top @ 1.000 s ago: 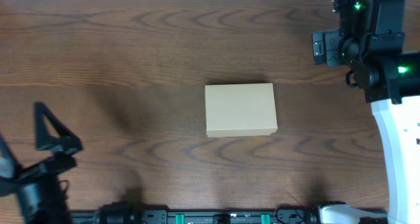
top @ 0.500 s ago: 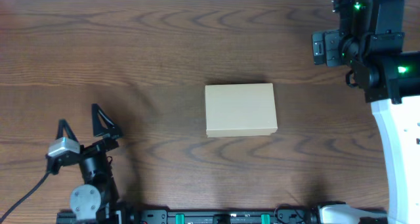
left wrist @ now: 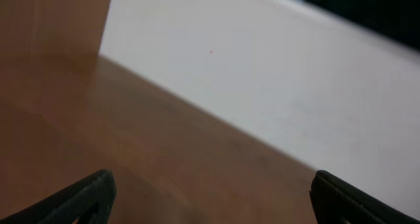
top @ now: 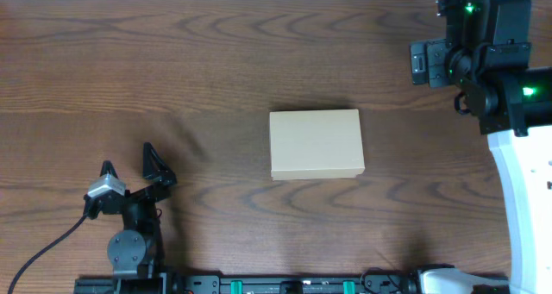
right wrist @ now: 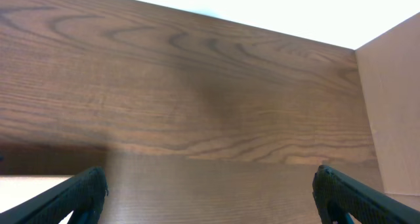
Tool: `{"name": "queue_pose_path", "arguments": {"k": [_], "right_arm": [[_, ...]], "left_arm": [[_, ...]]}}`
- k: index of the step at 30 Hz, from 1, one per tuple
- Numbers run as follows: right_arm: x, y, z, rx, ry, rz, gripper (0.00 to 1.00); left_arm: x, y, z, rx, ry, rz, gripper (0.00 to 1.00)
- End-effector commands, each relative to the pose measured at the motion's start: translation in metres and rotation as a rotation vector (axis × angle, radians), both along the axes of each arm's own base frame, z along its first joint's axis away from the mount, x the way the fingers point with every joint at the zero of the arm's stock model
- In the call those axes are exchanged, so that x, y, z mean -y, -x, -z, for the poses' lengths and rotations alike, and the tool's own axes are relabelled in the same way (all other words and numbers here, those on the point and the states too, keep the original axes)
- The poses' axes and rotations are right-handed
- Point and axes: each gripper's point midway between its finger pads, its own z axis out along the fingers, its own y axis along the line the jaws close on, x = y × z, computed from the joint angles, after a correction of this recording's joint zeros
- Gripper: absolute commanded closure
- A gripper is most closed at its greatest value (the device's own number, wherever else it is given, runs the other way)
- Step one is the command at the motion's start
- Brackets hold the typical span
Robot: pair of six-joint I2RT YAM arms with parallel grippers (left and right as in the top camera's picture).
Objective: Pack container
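Overhead, we see the box lying flat near the middle of the table, its lid down. Our left gripper sits by the near edge on the left, well apart from the box, its fingers spread wide and holding nothing. Our right arm is at the far right corner. Next, through the left wrist, we see blurred tabletop and a white surface between the spread fingertips. Finally, through the right wrist, the right gripper stands wide open and empty over bare wood, with the box's edge at the lower left of the view.
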Motion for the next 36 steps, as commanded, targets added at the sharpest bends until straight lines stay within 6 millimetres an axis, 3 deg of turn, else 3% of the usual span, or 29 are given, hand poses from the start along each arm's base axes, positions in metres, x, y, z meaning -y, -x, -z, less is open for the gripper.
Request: {"name": "queue_pose_path", "arguments": {"k": [1,5,29,34,36], "right_arm": [[0.004,0.0,-0.003,0.007,0.006,0.014,0.01],[0.004,0.0,-0.003,0.007,0.006,0.014,0.01],[0.005,0.0,-0.003,0.007,0.007,0.014,0.01],[0.013,0.014,0.007,-0.07,0.073,0.014,0.01],[0.013,0.019,-0.002,-0.042,0.066,0.012,0.01]], "left_arm": [[-0.004,0.001,0.016,-0.056,0.004,-0.023,0.05],[-0.003,0.003,0.044,-0.175,-0.009,-0.02,0.05],[-0.003,0.003,0.043,-0.181,-0.037,-0.017,0.05],[-0.003,0.003,0.043,-0.181,-0.037,-0.017,0.05],[-0.003,0.003,0.043,-0.181,-0.037,-0.017,0.05]]}}
